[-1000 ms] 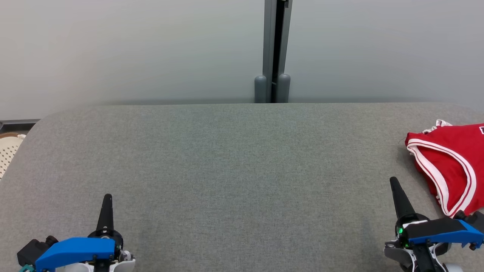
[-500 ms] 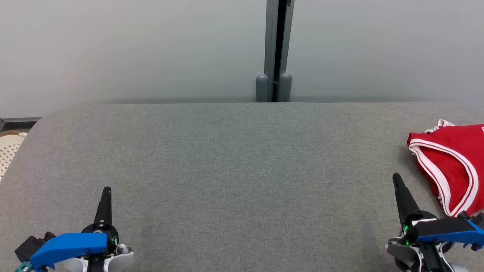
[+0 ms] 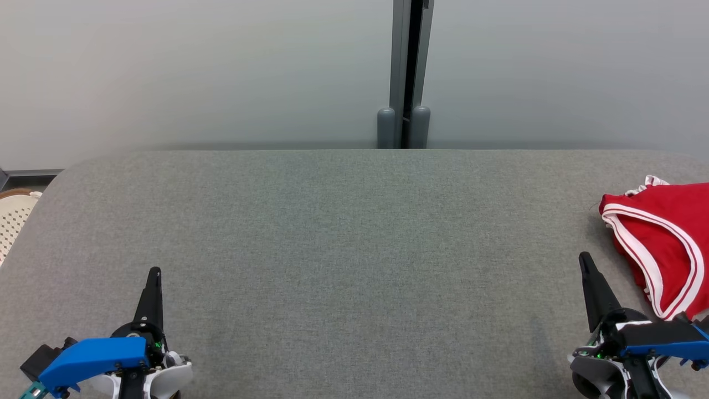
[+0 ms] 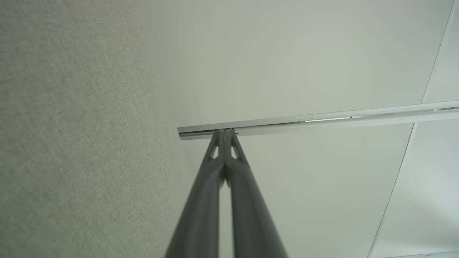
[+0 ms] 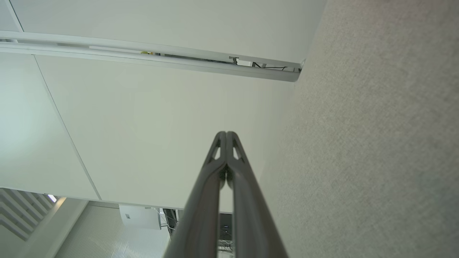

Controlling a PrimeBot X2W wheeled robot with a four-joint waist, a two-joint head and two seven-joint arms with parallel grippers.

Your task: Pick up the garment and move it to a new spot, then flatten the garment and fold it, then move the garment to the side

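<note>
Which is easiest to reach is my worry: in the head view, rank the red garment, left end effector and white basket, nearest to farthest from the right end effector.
From the right end effector:
1. Red garment, just to its right.
2. Left end effector, across the table, lower left.
3. White basket, past the table's left edge.

Red white-trimmed garment (image 3: 662, 238) lies folded at table's (image 3: 332, 249) right edge.
</note>
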